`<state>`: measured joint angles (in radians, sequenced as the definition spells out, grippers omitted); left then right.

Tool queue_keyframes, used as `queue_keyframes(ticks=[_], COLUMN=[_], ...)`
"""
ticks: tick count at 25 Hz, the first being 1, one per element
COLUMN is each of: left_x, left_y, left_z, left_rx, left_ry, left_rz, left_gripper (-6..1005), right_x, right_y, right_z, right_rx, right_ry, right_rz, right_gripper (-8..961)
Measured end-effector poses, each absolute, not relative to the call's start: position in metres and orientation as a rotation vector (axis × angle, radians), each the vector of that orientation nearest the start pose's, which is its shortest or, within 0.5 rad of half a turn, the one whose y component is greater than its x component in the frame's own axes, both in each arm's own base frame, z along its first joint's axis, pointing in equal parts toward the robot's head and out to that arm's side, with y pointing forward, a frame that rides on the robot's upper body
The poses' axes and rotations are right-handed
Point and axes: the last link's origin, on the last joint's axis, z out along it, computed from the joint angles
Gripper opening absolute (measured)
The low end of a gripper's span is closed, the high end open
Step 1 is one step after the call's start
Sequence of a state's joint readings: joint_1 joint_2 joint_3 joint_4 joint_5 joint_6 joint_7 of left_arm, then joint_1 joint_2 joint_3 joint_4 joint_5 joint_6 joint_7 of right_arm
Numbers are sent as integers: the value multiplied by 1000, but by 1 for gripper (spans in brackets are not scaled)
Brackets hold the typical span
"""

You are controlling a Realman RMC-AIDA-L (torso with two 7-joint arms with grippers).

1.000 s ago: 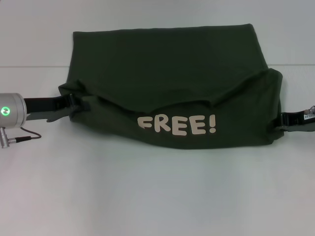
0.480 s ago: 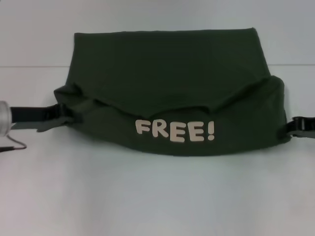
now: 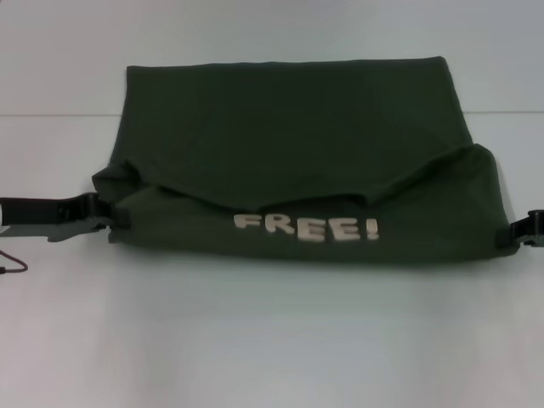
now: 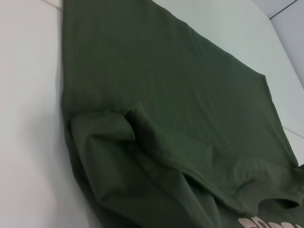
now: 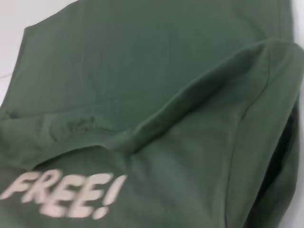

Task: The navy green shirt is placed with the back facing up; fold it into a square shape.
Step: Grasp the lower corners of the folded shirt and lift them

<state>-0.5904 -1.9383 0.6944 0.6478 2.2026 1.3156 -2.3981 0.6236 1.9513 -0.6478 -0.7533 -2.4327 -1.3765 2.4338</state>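
Note:
The navy green shirt (image 3: 289, 136) lies on the white table, its near part folded over so the cream "FREE!" lettering (image 3: 306, 228) faces up along the front edge. At the fold's left corner my left gripper (image 3: 109, 214) is low by the table, shut on the cloth. My right gripper (image 3: 520, 231) pinches the fold's right corner at the frame edge. The left wrist view shows the shirt (image 4: 166, 95) with a bunched fold. In the right wrist view the shirt (image 5: 142, 71) shows its turned-over flap and the lettering (image 5: 61, 187).
The white table (image 3: 255, 340) stretches bare in front of the shirt. A thin dark cable (image 3: 13, 263) loops at the far left edge. A seam in the table runs behind the shirt on both sides.
Both grippers have moved toward me and outward with the folded edge. The flap has tilted away from my view and the lettering now sits lower and foreshortened.

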Motion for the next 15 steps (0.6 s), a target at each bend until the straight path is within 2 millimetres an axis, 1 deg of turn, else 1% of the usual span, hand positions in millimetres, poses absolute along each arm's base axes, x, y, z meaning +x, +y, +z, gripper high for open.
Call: queue_keyframes(ticks=[3,7,11,12,13,15], left_x=[-307,-304,-302,-301,-301,-300], left_y=[368,350,330,320,318,308], left_z=[51,53,59,62,62,65], left_rx=[-2140,-2254,-2340,-2376,-2382,-2417], left_ry=[-1797,-1828,-1872,-1897,-1899,-1926], left_rz=[-449,-387,-340,-325,-323,-299], left_gripper=[0,0,0,0,0,-1], right_x=[307,307,315,317,319,322], right_y=[367,344,321,316,311,299], right_z=[63,66,72,73,75,76], right_rx=[-2171,-2254,-2280,-2281,-2284,-2305], right_ry=[1762,1830,1879,1890,1905,1946], right_rz=[215,160,73,54,31,0], right_gripper=[36,36,36,36,36,36])
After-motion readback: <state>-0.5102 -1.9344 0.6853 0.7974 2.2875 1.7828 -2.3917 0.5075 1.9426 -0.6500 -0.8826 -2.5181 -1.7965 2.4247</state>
